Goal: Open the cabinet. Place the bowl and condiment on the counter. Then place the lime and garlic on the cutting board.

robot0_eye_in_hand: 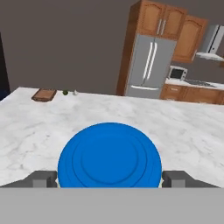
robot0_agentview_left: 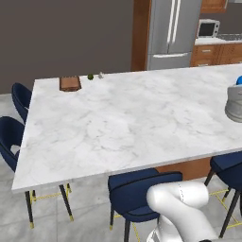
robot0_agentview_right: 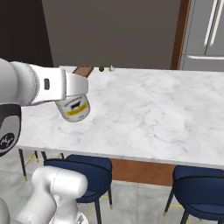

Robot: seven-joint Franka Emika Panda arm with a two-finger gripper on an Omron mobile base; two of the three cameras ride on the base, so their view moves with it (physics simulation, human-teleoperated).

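Observation:
My gripper [robot0_eye_in_hand: 110,178] is shut on the condiment [robot0_eye_in_hand: 109,156], a pale jar whose blue lid faces the hand camera, with a fingertip [robot0_eye_in_hand: 43,178] on each side. In the right base view the condiment [robot0_agentview_right: 74,110] hangs tilted under the hand, just above the near left part of the white marble counter [robot0_agentview_right: 157,109]. At the counter's far left corner lies the cutting board [robot0_agentview_left: 70,83], with the lime [robot0_agentview_left: 90,76] and the garlic [robot0_agentview_left: 100,75] on the marble just right of it. The bowl and the cabinet are out of view.
Dark blue chairs [robot0_agentview_left: 142,189] stand along the counter's near side and more [robot0_agentview_left: 19,99] at its left end. A steel fridge [robot0_agentview_left: 172,33] and a microwave [robot0_agentview_left: 208,28] stand behind the counter's far edge.

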